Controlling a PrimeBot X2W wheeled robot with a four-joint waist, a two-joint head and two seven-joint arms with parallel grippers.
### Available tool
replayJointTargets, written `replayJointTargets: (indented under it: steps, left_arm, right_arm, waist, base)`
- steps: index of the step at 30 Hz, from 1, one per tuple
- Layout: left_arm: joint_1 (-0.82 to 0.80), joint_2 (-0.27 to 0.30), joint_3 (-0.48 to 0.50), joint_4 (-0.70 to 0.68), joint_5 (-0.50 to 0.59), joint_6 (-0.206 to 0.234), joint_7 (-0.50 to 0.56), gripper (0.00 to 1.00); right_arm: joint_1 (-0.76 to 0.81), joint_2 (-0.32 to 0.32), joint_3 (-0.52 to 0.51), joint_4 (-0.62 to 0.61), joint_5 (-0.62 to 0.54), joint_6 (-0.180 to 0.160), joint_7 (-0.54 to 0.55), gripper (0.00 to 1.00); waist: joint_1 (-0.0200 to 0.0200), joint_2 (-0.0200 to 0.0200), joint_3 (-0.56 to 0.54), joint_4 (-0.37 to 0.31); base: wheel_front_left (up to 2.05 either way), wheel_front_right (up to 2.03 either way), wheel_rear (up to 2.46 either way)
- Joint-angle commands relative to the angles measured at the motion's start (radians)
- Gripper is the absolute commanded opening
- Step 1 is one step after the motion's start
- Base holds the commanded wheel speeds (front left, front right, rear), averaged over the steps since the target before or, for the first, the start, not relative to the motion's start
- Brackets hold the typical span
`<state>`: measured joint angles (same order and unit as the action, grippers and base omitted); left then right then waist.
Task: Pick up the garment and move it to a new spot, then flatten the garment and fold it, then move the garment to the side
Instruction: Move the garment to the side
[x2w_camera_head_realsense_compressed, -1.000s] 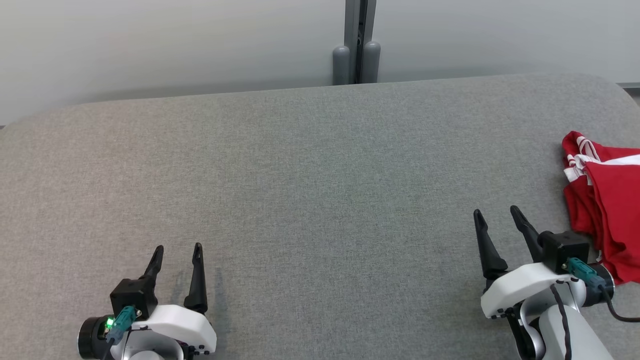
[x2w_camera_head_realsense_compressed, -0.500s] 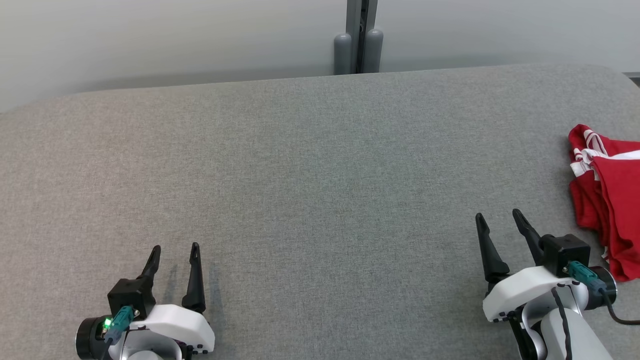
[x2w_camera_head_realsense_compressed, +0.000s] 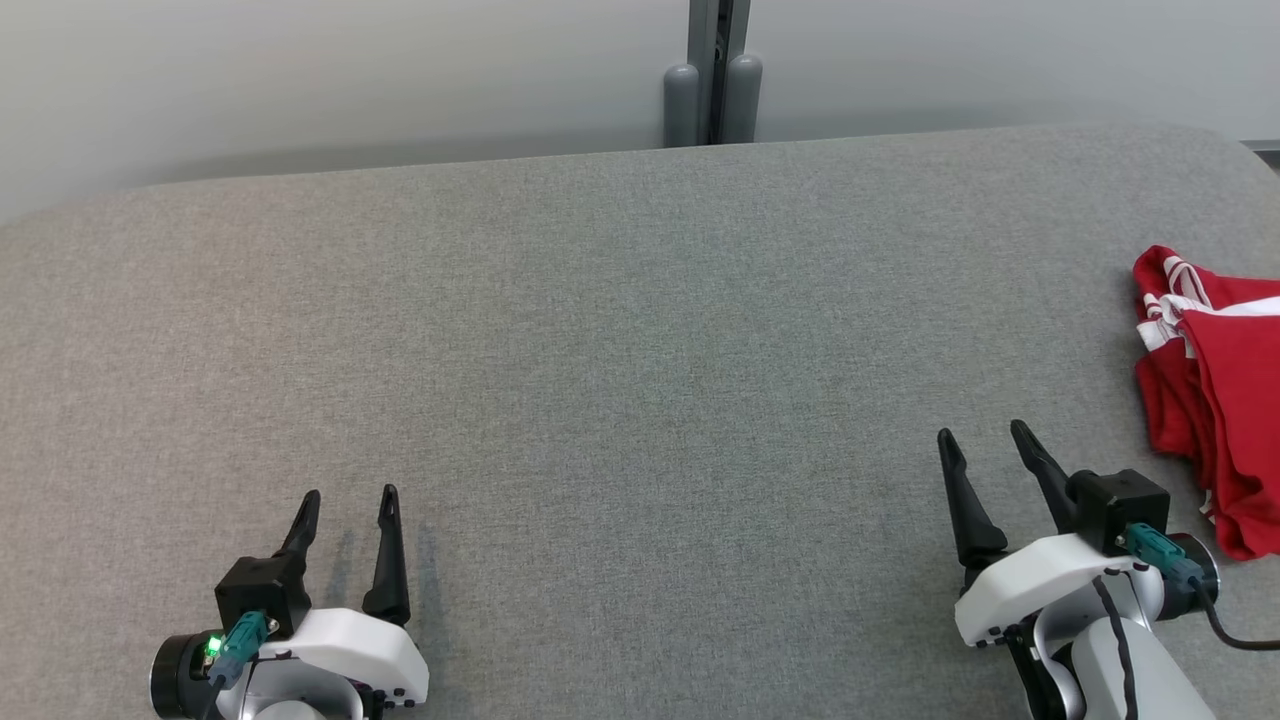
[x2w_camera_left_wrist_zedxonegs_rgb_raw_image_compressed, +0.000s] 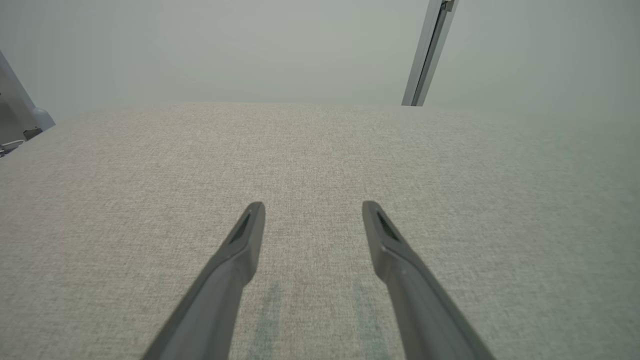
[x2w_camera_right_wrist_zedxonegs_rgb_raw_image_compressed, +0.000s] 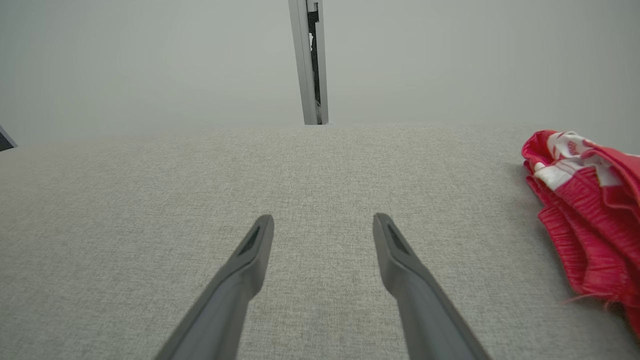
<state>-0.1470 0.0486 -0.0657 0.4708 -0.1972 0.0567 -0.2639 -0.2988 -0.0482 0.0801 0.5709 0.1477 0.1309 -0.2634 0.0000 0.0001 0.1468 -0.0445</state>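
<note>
The garment (x2w_camera_head_realsense_compressed: 1215, 400) is red with white stripes and lies bunched at the right edge of the grey fabric surface (x2w_camera_head_realsense_compressed: 620, 380), partly cut off by the head view's right border. The right wrist view has the garment (x2w_camera_right_wrist_zedxonegs_rgb_raw_image_compressed: 585, 220) at its right side. My right gripper (x2w_camera_head_realsense_compressed: 982, 436) stands open just left of the garment, apart from it, fingers (x2w_camera_right_wrist_zedxonegs_rgb_raw_image_compressed: 395, 260) spread with nothing between them. Low at the left, my left gripper (x2w_camera_head_realsense_compressed: 348, 495) is open over bare fabric, its fingers (x2w_camera_left_wrist_zedxonegs_rgb_raw_image_compressed: 240, 245) wide apart.
A grey post (x2w_camera_head_realsense_compressed: 712, 75) with two rounded caps stands behind the far edge of the surface, against a pale wall. The surface's far corners are rounded. Bare fabric stretches between the two grippers.
The head view has shifted a little, so the surface and garment sit slightly higher than one second ago. My right gripper has edged slightly left. The left gripper has hardly moved.
</note>
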Motion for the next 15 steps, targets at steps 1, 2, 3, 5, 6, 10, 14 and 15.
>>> replayJointTargets:
  steps: [1, 2, 3, 5, 6, 10, 14, 15]
  left_arm:
    - [-0.003, 0.005, 0.004, 0.000, 0.000, 0.001, 0.000, 1.00]
    - [-0.003, 0.005, 0.004, 0.000, 0.000, 0.001, 0.000, 1.00]
    - [-0.002, 0.005, 0.005, 0.000, -0.001, 0.001, 0.000, 1.00]
    - [0.001, 0.005, 0.005, 0.000, -0.002, 0.001, 0.000, 1.00]
    - [0.002, 0.005, 0.005, 0.000, -0.003, 0.001, 0.000, 1.00]
    - [0.000, 0.005, 0.004, -0.011, -0.010, -0.004, 0.000, 1.00]
    - [0.004, 0.005, 0.006, -0.015, -0.013, -0.011, 0.000, 1.00]
    - [0.004, 0.005, 0.005, -0.014, -0.015, -0.013, 0.000, 1.00]
  right_arm:
    - [-0.001, -0.006, 0.003, -0.001, -0.001, 0.000, -0.001, 1.00]
    - [-0.001, -0.006, 0.003, -0.001, -0.001, 0.000, -0.001, 1.00]
    - [-0.001, -0.006, 0.004, -0.004, -0.005, 0.000, -0.001, 1.00]
    - [0.000, -0.006, 0.005, -0.005, -0.008, 0.000, -0.001, 1.00]
    - [0.000, -0.006, 0.005, -0.005, -0.008, 0.000, -0.001, 1.00]
    - [0.000, -0.006, 0.008, -0.007, -0.008, 0.000, -0.001, 1.00]
    - [-0.004, -0.006, 0.010, -0.012, -0.006, 0.000, -0.001, 1.00]
    - [-0.005, -0.006, 0.011, -0.014, -0.005, 0.000, -0.001, 1.00]
  waist:
    - [0.0000, -0.0001, -0.001, 0.000]
    - [0.0000, -0.0001, -0.001, 0.000]
    - [0.0000, -0.0001, -0.002, -0.001]
    - [0.0000, -0.0001, -0.003, -0.002]
    - [0.0000, -0.0001, -0.004, -0.002]
    - [0.0000, -0.0001, -0.002, 0.000]
    - [0.0000, -0.0001, 0.000, -0.001]
    - [0.0000, -0.0001, 0.001, -0.002]
  base:
    - [0.00, 0.00, 0.00]
    - [0.00, 0.00, 0.00]
    - [0.00, 0.00, 0.00]
    - [0.00, 0.00, 0.00]
    - [0.00, 0.00, 0.00]
    - [0.00, 0.00, 0.00]
    - [0.00, 0.00, 0.00]
    - [0.00, 0.00, 0.00]
